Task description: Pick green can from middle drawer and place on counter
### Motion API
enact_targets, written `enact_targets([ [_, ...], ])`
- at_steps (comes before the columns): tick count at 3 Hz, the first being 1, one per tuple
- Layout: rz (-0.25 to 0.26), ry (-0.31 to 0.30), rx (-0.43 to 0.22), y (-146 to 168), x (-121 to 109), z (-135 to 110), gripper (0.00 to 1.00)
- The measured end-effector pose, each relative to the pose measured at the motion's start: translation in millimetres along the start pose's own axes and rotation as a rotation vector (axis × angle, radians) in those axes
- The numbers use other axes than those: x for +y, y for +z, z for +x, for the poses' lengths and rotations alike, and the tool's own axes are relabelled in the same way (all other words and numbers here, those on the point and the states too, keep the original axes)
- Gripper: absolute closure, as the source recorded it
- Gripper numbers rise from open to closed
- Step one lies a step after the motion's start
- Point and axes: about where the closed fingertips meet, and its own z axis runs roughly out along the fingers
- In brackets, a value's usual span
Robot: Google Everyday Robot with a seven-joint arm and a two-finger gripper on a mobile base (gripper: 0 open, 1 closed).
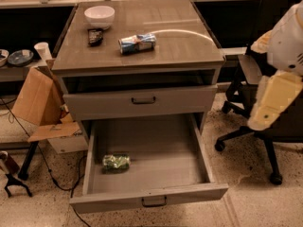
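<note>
Your gripper (263, 113) hangs right of the middle drawer (156, 162); the green can (116, 162) lies inside, well left of it, below the counter (175, 51).
</note>
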Motion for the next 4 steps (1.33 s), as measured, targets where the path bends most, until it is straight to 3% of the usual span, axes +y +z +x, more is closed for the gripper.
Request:
enact_targets([
  [1, -0.033, 0.036, -0.082, 58.2, 16.0, -16.3, 0.0],
  [3, -0.109, 0.009, -0.294, 182.7, 29.2, -112.6, 0.0],
  [4, -0.154, -0.015, -0.349, 237.5, 35.4, -156.7, 0.0],
])
